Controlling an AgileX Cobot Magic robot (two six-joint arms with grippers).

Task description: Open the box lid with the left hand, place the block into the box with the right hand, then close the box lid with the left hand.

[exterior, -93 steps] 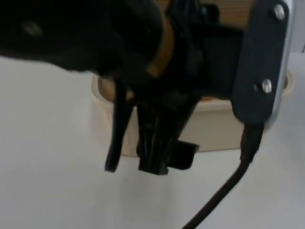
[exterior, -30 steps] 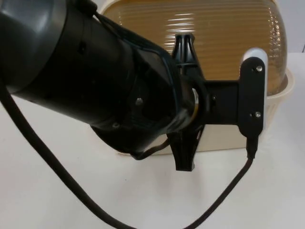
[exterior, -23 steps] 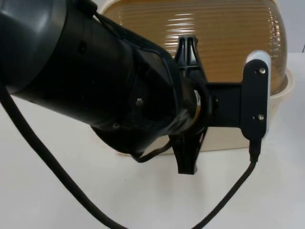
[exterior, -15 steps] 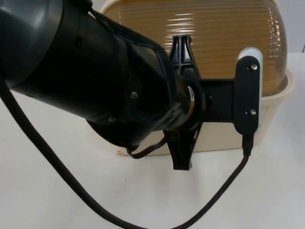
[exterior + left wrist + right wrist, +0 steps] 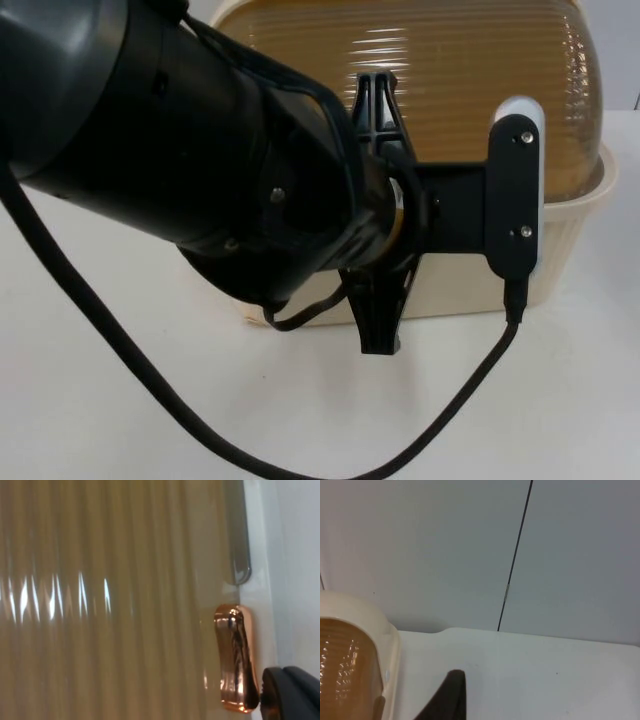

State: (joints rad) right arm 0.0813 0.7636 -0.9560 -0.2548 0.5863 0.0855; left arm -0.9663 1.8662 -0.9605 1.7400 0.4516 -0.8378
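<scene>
While the left arm (image 5: 150,130) reaches across the foreground of the top view, the left tool (image 5: 378,300) hangs at the front of the box (image 5: 570,240), its black body crossing the near wall and the lower part of the lid (image 5: 470,60). Whether this tool is clenched or released cannot be told from any of the pictures. Seen from the left wrist, the left tool (image 5: 290,697) sits just beside a shiny copper-coloured handle (image 5: 234,657) fixed at the edge of the lid (image 5: 100,605), very close to it, though contact cannot be confirmed. The lid is a ribbed, amber, translucent dome, and it lies shut on the cream base, whose near wall is plain. The box stands on the white table (image 5: 120,400), at the far side of the top view. The right tool (image 5: 447,697) waits off to one side of the box, above the table (image 5: 545,670), and its state cannot be told either. From the right wrist, one rounded cream corner of the box (image 5: 387,645) lies near that tool, with the grey partition wall (image 5: 420,545) rising behind the table's far edge.
</scene>
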